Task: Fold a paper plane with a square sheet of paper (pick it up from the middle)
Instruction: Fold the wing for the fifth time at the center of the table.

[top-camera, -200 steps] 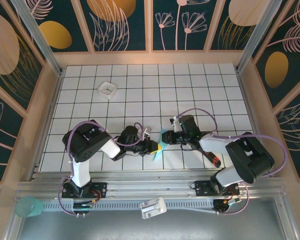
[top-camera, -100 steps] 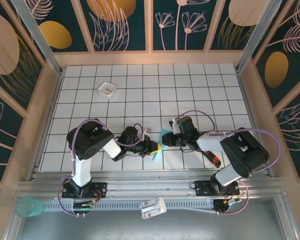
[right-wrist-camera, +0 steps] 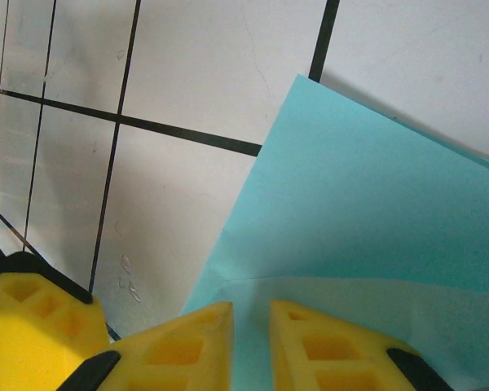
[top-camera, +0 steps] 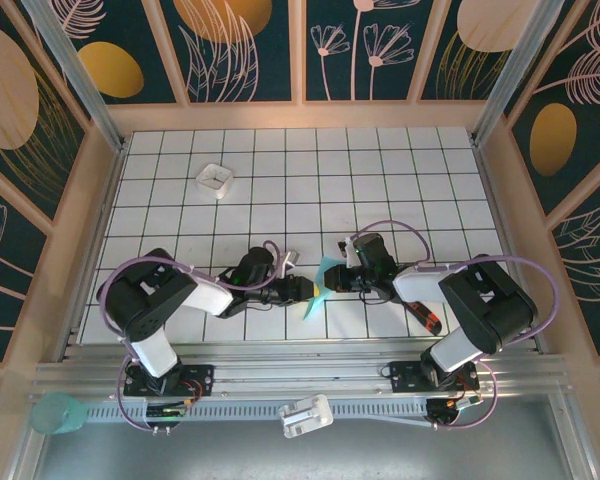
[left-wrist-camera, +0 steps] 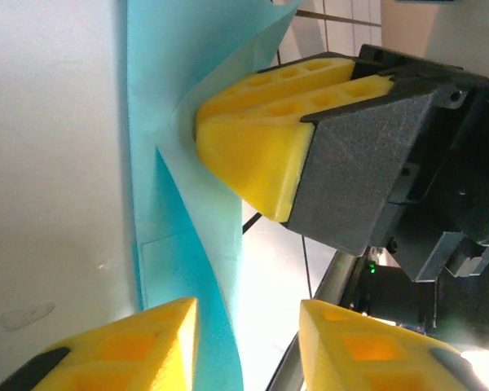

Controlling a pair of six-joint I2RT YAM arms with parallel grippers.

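Note:
The turquoise sheet of paper lies folded into a slim, creased, pointed shape near the table's front, between my two grippers. In the left wrist view the paper rises in a ridge to the right gripper's yellow fingertips. My left gripper is open, its yellow fingers wide apart, and the paper's edge runs along the inner side of one. My right gripper comes in from the right. Its fingers stand a narrow slit apart on a pale folded flap of the paper.
A small white square tray sits at the back left of the gridded table. A red-and-black pen-like tool lies under the right arm near the front edge. Wooden walls close in both sides and the back.
My left gripper has opened and let go of the paper, and its arm has swung to the left. The right gripper's jaws have narrowed on the paper.

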